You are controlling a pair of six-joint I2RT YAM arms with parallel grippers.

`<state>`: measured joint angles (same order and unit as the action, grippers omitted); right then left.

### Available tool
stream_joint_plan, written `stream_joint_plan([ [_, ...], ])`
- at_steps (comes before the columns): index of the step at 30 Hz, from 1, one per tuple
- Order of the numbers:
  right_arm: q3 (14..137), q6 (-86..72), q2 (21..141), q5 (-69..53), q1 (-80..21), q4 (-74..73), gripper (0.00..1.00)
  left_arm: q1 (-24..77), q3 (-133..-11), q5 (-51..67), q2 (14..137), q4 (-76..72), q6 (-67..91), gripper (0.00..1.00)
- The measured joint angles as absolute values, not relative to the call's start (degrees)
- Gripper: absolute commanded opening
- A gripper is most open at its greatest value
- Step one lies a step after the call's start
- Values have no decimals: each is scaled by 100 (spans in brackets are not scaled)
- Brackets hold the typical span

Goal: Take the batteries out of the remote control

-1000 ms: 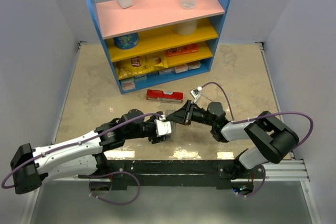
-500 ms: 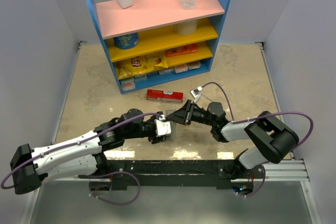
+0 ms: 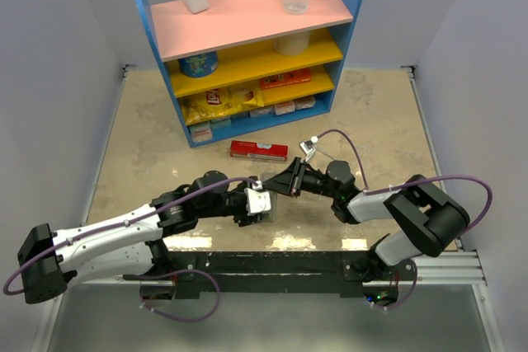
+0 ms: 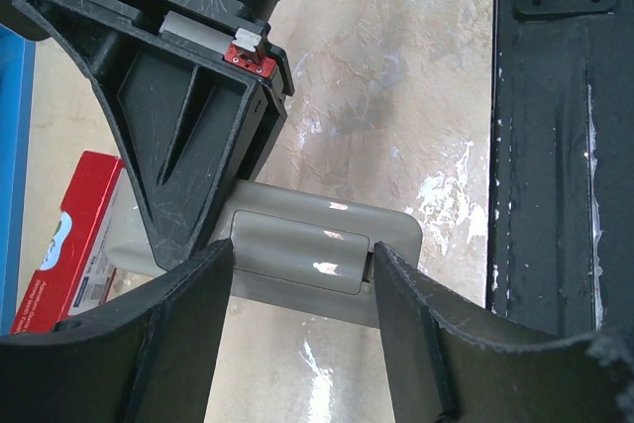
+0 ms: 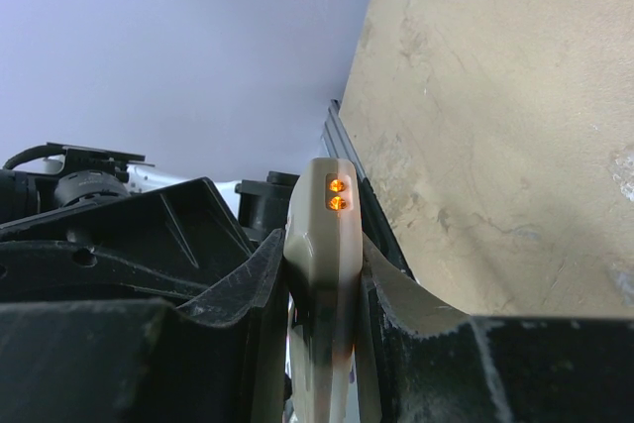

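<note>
The remote control (image 4: pixel 317 197) is up off the table (image 3: pixel 148 146), mid-scene toward the near edge, pale back face showing, its battery cover (image 4: pixel 297 260) in place. My right gripper (image 5: pixel 322 250) pinches it edge-on, with two orange lights (image 5: pixel 336 193) glowing at its tip. My left gripper (image 4: pixel 295 250) stands partly spread, fingertips at either edge of the cover, clamping nothing; I cannot tell if they touch. The red box (image 3: pixel 259 150) lies just beyond, and the blue shelf unit (image 3: pixel 346 6) is farther back.
</note>
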<state>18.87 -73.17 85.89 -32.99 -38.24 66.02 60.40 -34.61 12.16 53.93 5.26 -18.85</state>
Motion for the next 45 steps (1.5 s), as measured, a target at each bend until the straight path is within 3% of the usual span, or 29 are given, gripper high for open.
stream_joint_plan([
  [45,1872,-7341,8700,-3299,-3822,6705,0,6045,-3459,1157,5378,648,-2064,64],
])
